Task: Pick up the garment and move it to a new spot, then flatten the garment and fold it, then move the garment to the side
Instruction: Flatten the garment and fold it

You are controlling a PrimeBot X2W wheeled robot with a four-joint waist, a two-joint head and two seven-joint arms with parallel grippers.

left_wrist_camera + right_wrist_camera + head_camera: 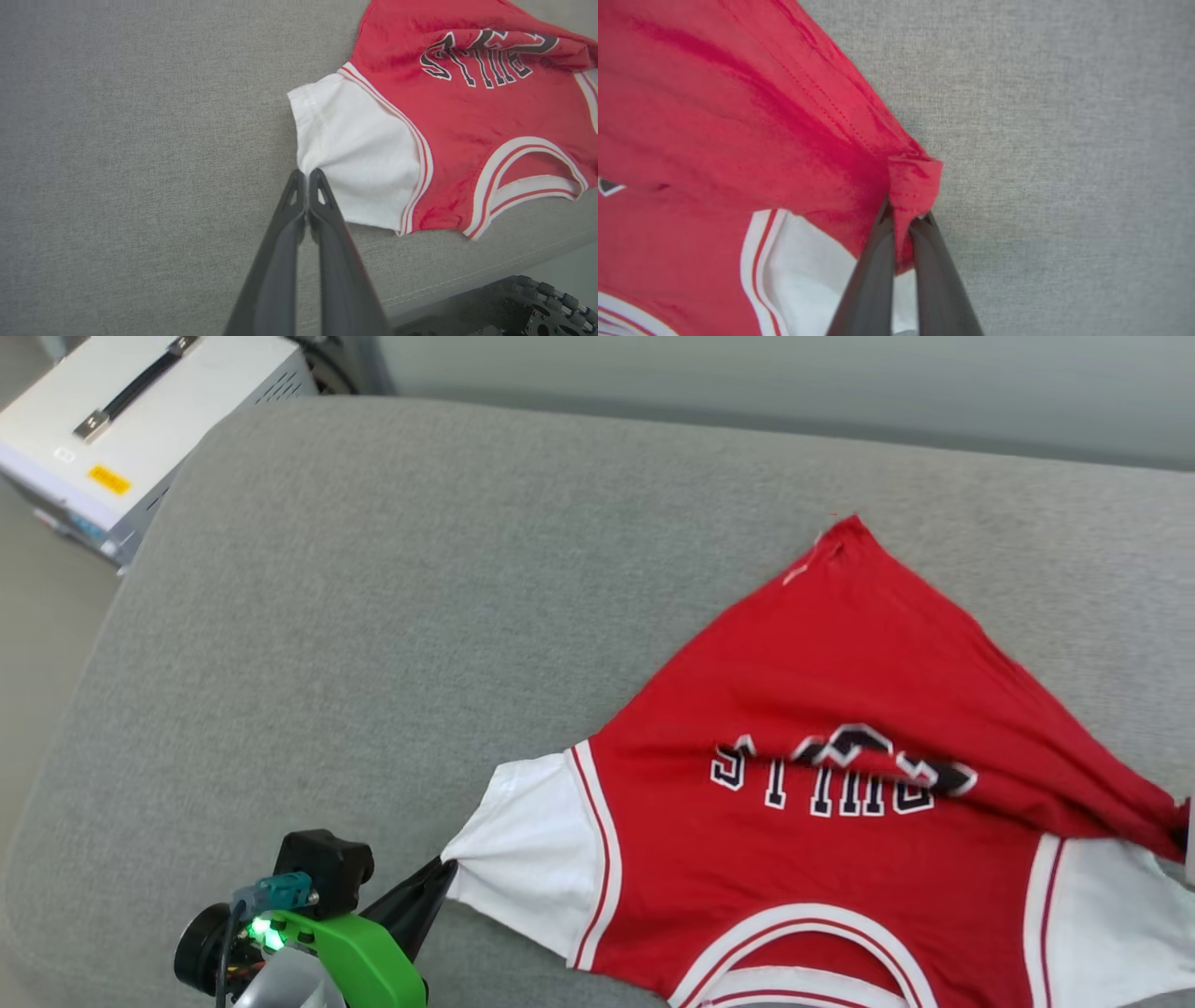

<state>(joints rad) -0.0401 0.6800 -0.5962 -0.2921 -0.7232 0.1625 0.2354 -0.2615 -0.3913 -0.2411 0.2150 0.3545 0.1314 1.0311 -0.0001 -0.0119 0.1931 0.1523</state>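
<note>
- You have the garment (794, 691), a red jersey T-shirt, lying front up on the grey cushion (373, 616), over the cushion's right half; its navy white-outlined lettering (831, 784) is creased and its striped neckline (803, 933) sits toward the cushion's near edge.
- Your left gripper (307, 173) has its two dark fingers pressed together on the cuff edge of the white sleeve (359, 168); the fingertips rest low over the cushion, and the sleeve is drawn to a point where they pinch it.
- Your right gripper (906, 217) is clamped tight on a bunched red fold of the jersey, stitched along its edge, so probably the hem; red cloth runs down between the fingers, and the other white sleeve (808, 275) lies just beside them on the cushion.
- The jersey's red body rises to a peak (845, 537) toward the cushion's back, with creases fanning toward the right-hand grip.
- A white equipment case (140, 420) with a black handle stands beyond the cushion's far left corner.
</note>
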